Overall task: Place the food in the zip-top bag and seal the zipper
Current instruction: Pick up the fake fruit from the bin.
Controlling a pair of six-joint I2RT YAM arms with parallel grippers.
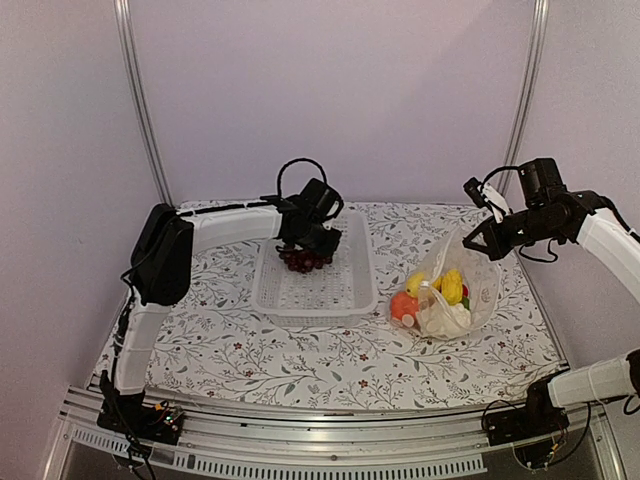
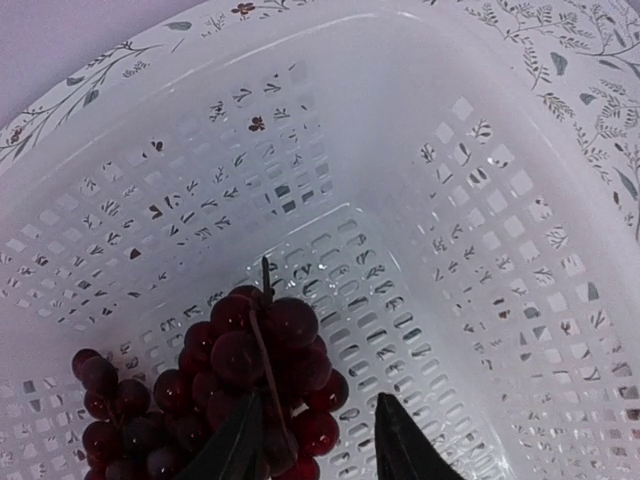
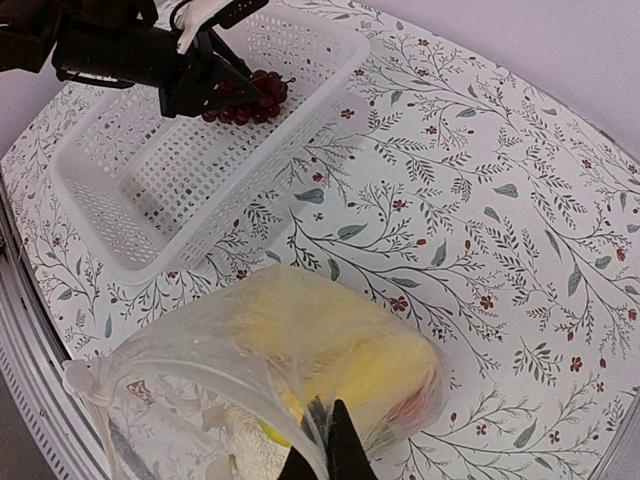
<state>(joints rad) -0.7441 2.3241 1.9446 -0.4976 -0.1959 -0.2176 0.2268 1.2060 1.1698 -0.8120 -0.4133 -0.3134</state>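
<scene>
The dark purple grape bunch (image 1: 303, 261) lies at the far end of the white perforated basket (image 1: 330, 295). My left gripper (image 1: 305, 250) is down in the basket over the bunch. In the left wrist view the gripper (image 2: 315, 450) is open. The grapes (image 2: 250, 370) lie against its left finger and clear of the right one. My right gripper (image 1: 470, 240) is shut on the rim of the zip-top bag (image 1: 470, 275) and holds its mouth up and open. Inside are two yellow pieces (image 1: 452, 285), the orange pumpkin (image 1: 403, 304) and the white cauliflower (image 1: 445, 320).
The basket (image 3: 130, 190) stands in the middle of the floral tablecloth (image 1: 300, 355), with the bag (image 3: 300, 340) just to its right. The left arm (image 3: 120, 55) reaches over the basket's far end. Metal frame posts stand at the back corners.
</scene>
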